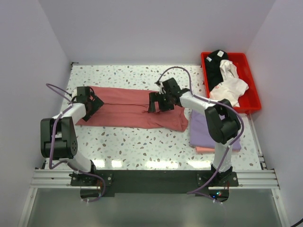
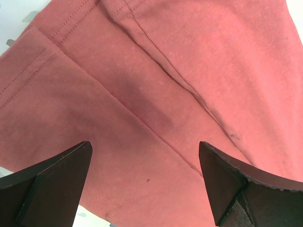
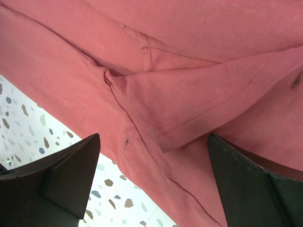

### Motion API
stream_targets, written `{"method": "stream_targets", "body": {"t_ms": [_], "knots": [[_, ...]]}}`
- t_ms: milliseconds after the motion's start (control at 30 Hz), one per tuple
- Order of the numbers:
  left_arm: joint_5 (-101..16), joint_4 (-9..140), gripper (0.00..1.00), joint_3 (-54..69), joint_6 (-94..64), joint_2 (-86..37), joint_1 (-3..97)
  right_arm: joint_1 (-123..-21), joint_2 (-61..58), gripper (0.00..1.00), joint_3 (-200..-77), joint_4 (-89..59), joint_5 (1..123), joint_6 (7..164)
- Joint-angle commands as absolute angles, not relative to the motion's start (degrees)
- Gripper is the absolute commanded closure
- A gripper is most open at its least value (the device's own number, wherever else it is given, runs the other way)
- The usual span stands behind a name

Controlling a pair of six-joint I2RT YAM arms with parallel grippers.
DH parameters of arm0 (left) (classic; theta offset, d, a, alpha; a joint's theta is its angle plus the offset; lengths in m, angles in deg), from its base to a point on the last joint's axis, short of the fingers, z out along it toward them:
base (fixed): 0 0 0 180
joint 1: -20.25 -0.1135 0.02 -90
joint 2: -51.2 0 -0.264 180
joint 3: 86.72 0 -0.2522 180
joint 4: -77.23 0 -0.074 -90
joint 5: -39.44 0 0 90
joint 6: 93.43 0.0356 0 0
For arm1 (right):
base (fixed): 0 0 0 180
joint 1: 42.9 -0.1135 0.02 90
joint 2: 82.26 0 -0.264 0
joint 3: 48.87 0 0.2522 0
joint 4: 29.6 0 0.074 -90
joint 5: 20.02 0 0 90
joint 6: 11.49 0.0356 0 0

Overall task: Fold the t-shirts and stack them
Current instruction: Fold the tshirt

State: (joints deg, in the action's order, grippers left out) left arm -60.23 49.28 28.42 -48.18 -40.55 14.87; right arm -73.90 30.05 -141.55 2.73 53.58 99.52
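Observation:
A dusty red t-shirt point(image 1: 128, 109) lies folded into a long band across the middle of the table. My left gripper point(image 1: 93, 104) is open over its left end, with cloth filling the left wrist view point(image 2: 156, 94) between the spread fingers. My right gripper point(image 1: 156, 102) is open over the shirt's upper right part, where a folded sleeve point(image 3: 199, 104) lies. A lavender t-shirt point(image 1: 204, 130) lies folded at the right on a pale pink one point(image 1: 204, 150). White point(image 1: 228, 85) and black point(image 1: 217, 66) shirts are in the red tray.
The red plastic tray point(image 1: 253, 90) stands at the back right corner. The speckled tabletop point(image 1: 142, 142) shows in front of the red shirt and in the right wrist view point(image 3: 42, 127). Walls close in on three sides.

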Motion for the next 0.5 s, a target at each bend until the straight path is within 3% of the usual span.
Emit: {"method": "stream_targets", "body": {"t_ms": [0, 467], "knots": [[-62.1, 51.4, 0.00, 28.2, -46.6, -41.1, 14.7, -74.9, 29.1, 0.01, -141.5, -0.3, 52.1, 100.4], [-62.3, 51.0, 0.00, 29.2, -46.3, -39.5, 14.7, -75.5, 41.2, 0.01, -155.8, -14.2, 49.5, 105.0]]}}
